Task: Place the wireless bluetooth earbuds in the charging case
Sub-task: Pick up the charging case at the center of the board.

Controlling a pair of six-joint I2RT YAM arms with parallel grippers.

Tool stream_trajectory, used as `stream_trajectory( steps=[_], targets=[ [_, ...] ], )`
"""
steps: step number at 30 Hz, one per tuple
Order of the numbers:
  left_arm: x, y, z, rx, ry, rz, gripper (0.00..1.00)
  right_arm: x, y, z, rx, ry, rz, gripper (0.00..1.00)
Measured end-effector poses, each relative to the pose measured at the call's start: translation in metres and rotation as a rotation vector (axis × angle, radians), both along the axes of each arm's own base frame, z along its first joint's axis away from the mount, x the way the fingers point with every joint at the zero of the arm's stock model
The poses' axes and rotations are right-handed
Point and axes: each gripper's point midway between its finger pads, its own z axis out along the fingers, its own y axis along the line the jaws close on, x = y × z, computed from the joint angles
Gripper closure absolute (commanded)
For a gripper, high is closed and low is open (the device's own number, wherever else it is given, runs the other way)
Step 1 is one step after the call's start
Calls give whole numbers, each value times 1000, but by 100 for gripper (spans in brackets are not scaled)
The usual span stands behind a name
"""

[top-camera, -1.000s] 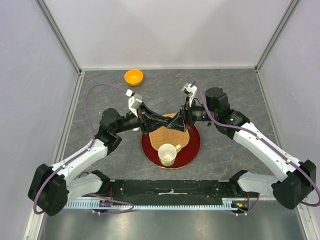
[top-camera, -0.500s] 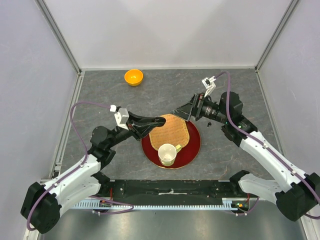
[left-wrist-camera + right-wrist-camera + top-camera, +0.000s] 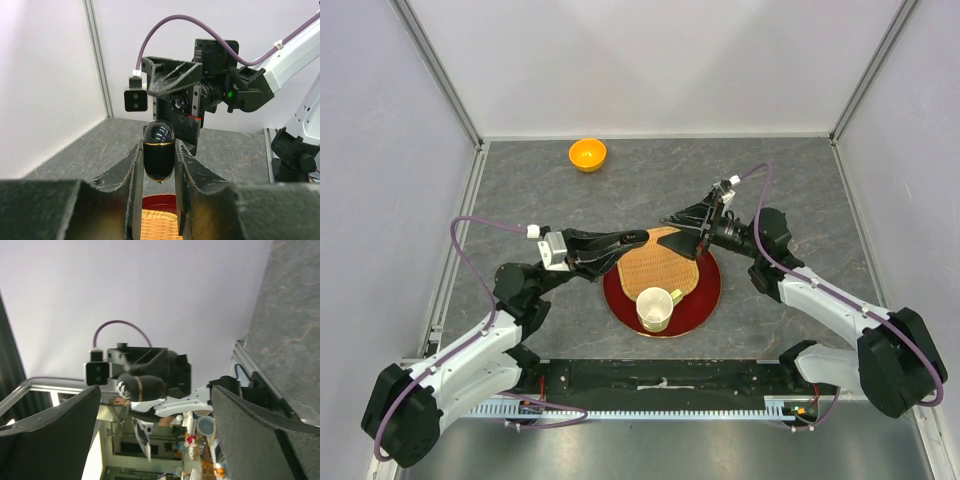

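Both arms have moved apart. One second ago the two grippers met tip to tip above the far half of the red plate (image 3: pixel 705 300). Half a second ago they had drawn away to either side of it. Now the left gripper (image 3: pixel 638 238) hangs above the plate's far-left rim. The right gripper (image 3: pixel 685 232) has swung back over the plate's far rim, near the left one but apart from it.

We read this as a regrasp still under way. The left gripper is clamped on the charging case (image 3: pixel 159 156), a glossy black capsule with a gold band, its rounded end standing proud of the fingers. The case appears closed, so it likely needs opening first. The right gripper's jaws stand wide apart with nothing between them.

The woven mat (image 3: pixel 665 262) and cream cup (image 3: pixel 655 308) sit on the plate as before. We cannot find the earbuds in any view.
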Motion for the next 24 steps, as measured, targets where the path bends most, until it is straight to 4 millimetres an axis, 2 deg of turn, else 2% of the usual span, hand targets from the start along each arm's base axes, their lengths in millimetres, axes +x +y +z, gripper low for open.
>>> stream_trajectory(
  steps=[5,8,24],
  targets=[
    [3,-2,-2,-2,-6,-1,98,-10,4,22,86,-8,40,3],
    [4,-3,-3,-4,-7,-1,98,-16,10,27,117,2,70,4],
    [5,-3,-1,-16,-25,0,98,-24,41,12,204,106,176,25]
  ],
)
